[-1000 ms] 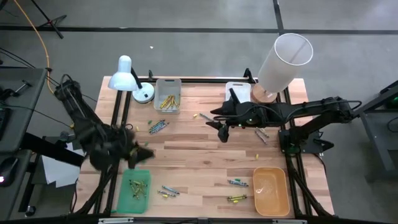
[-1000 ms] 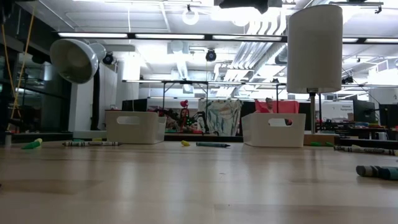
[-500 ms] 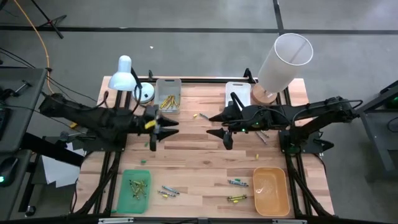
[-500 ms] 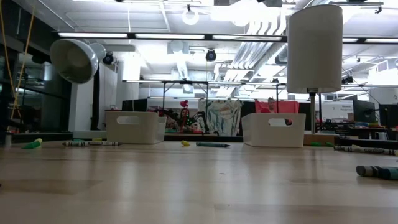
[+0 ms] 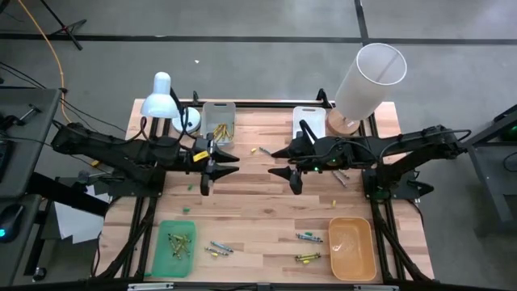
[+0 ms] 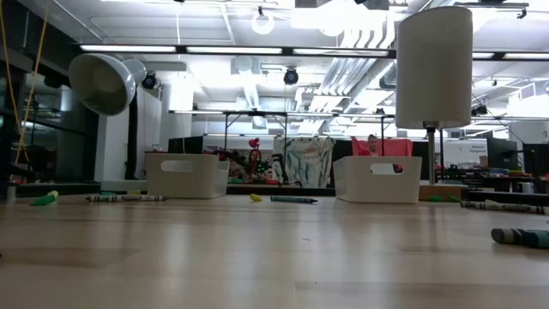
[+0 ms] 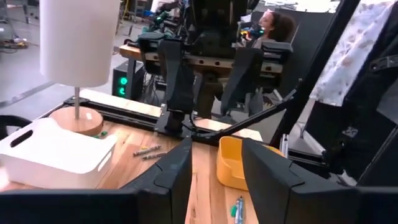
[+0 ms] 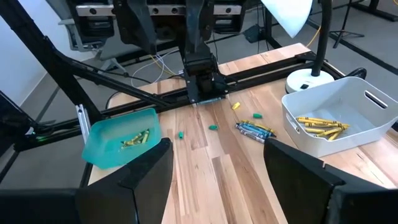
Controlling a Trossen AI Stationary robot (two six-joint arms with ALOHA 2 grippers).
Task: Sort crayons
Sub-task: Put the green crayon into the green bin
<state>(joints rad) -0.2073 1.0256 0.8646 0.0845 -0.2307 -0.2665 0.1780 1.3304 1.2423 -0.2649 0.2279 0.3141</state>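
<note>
Both grippers, left point(image 5: 216, 170) and right point(image 5: 284, 166), hover empty with jaws apart over mid-table, facing each other, while crayons point(image 5: 205, 164) lie scattered on the table point(image 5: 250, 212) and in the trays point(image 5: 218, 129).

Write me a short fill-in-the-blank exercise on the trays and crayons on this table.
1. The green plastic tray holds ____ crayons.
2. The white plastic bin beside the white desk lamp holds ____ crayons.
3. The orange plastic tray holds ____ crayons.
4. The bundle of blue-teal crayons lies on the ____, outside every tray.

Missing words: green; yellow; no; table
</note>
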